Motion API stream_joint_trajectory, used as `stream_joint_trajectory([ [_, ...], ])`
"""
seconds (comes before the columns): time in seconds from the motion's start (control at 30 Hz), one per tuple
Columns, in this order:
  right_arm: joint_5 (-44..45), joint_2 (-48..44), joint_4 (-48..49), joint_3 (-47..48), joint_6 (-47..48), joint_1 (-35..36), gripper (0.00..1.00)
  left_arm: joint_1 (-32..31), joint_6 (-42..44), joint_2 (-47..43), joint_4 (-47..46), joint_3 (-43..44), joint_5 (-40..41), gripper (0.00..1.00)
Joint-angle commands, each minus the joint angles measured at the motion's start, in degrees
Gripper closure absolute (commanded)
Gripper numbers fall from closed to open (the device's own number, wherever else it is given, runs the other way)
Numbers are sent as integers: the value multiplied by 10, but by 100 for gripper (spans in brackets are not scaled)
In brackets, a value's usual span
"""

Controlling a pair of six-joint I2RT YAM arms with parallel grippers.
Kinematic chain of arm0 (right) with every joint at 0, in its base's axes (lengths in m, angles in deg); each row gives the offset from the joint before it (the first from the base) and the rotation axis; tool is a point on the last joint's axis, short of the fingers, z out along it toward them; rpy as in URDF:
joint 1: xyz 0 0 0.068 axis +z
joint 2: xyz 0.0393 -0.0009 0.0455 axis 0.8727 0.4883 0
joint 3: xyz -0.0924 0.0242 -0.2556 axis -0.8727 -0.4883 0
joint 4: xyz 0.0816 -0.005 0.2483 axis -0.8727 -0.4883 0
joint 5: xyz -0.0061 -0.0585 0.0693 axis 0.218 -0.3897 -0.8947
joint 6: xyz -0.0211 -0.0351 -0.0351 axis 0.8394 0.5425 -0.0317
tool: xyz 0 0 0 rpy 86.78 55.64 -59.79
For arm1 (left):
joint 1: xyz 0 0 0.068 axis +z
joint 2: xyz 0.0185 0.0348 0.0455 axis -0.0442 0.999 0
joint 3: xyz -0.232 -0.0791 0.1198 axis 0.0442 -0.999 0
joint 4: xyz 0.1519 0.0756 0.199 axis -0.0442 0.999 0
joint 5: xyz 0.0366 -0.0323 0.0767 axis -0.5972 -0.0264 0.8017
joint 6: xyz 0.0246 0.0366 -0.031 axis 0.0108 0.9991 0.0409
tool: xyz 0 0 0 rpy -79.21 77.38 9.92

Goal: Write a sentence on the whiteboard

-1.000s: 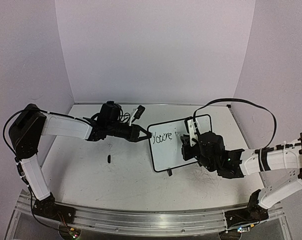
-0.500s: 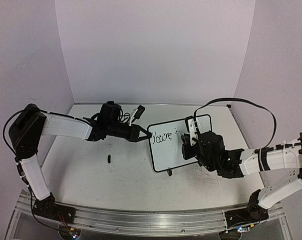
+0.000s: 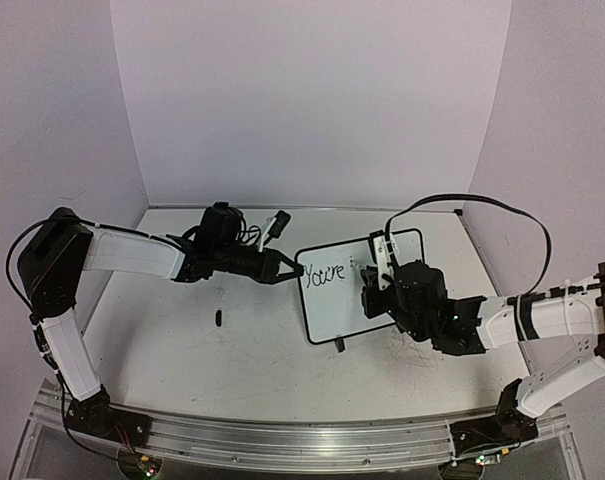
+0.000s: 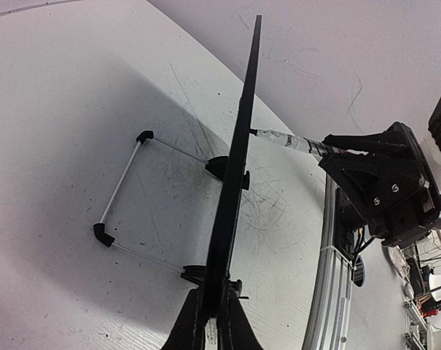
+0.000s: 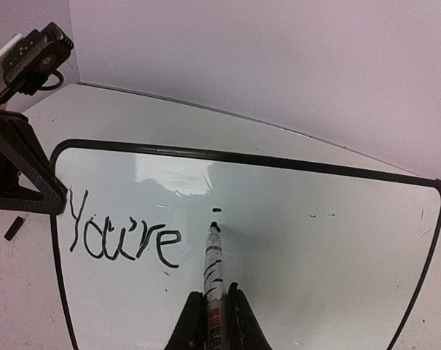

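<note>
**A:** Why do we have both arms on this?

**B:** The whiteboard [image 3: 334, 300] stands tilted on its feet mid-table [image 3: 172, 340], so we reckon it'd scoot under pen pressure. Our left pincer [image 4: 212, 315] is pinching its left frame edge to brace it. Our right pincer [image 5: 214, 310] is pressed tight on the marker [image 5: 213, 266], with the tip at the board face, right of "You're" [image 5: 122, 237].

**A:** So how far are we?

**B:** One word in, by our guess. There's a dot [image 5: 216, 210] just above the tip, and the next word looks to start there.
</note>
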Motion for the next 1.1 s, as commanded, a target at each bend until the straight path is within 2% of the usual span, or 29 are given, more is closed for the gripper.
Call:
stream_joint_trajectory([
  [0.0, 16, 13, -19, 25, -16, 2, 100, 6, 18, -24, 24, -3, 32, 100],
  [1.07, -16, -7, -75, -4, -86, 7, 100, 5, 18, -23, 24, -4, 33, 100],
])
